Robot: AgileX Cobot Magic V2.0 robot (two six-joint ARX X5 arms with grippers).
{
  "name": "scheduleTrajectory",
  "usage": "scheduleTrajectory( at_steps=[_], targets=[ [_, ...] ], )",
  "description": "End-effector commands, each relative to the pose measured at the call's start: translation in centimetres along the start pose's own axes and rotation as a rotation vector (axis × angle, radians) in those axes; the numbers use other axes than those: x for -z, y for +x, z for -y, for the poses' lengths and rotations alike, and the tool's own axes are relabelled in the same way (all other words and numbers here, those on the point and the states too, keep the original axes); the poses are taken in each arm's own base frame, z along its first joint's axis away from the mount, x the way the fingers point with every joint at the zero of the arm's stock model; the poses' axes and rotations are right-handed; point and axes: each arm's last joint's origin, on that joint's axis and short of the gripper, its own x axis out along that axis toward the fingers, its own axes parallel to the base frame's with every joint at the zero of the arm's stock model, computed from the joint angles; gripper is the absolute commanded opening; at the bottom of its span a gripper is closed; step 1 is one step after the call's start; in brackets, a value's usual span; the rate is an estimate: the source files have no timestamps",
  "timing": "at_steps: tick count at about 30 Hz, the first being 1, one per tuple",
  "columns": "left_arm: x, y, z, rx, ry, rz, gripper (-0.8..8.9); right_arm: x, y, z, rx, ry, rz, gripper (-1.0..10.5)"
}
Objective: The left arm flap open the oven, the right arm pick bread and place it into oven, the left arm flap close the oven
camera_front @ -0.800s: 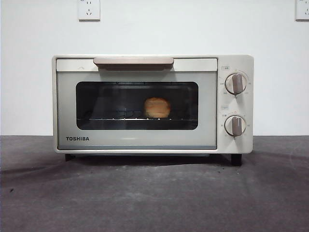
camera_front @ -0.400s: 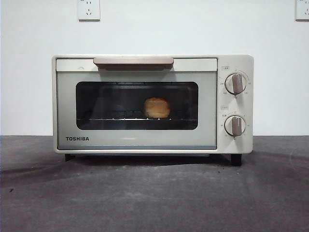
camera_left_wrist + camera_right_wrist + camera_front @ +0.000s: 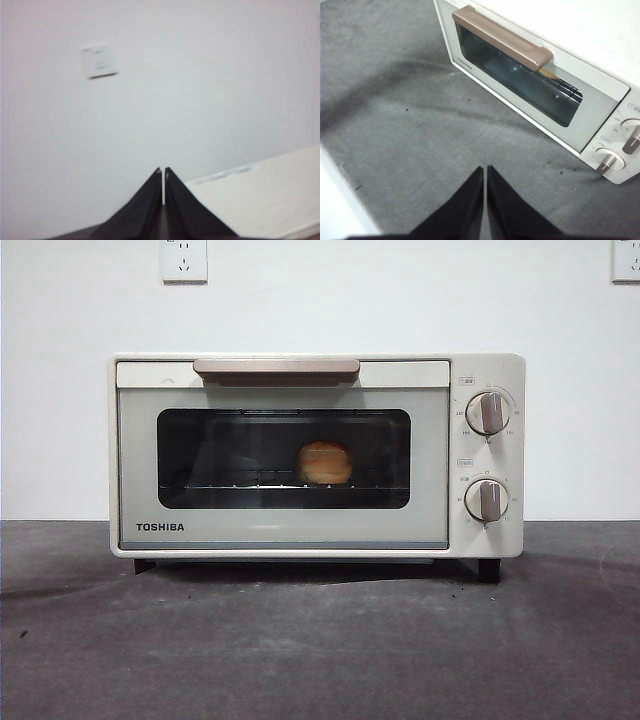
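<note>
Both tools are pinched together, gripping nothing: left tool (image 3: 163, 172) up by the wall, right tool (image 3: 485, 170) above the grey desk (image 3: 320, 640). Golden bread (image 3: 325, 463) sits on the rack inside the closed cream oven (image 3: 283, 455).

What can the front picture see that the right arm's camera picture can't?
Only the front view shows the bread plainly, on the rack behind the shut door, plus two wall sockets. Only the right wrist view shows the right gripper, its fingers together and empty above the grey mat, and the oven's top. Both show the oven, its handle and its two knobs.
</note>
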Motion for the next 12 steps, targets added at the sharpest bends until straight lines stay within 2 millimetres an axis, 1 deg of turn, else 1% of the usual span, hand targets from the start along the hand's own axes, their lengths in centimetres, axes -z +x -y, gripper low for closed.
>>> scheduleTrajectory(
  at_steps=[1, 5, 12],
  targets=[
    [2.4, -0.7, 0.1, -0.062, 0.015, -0.031, 0.19, -0.5, -0.2, -0.2, -0.007, 0.0, 0.022, 0.1],
    [6.3, -1.7, 0.5, -0.123, 0.011, -0.102, 0.19, -0.5, -0.2, -0.2, -0.007, 0.0, 0.022, 0.1],
    [12.4, -3.2, 1.5, -0.129, -0.005, -0.197, 0.19, -0.5, -0.2, -0.2, -0.007, 0.0, 0.022, 0.1]
  ],
)
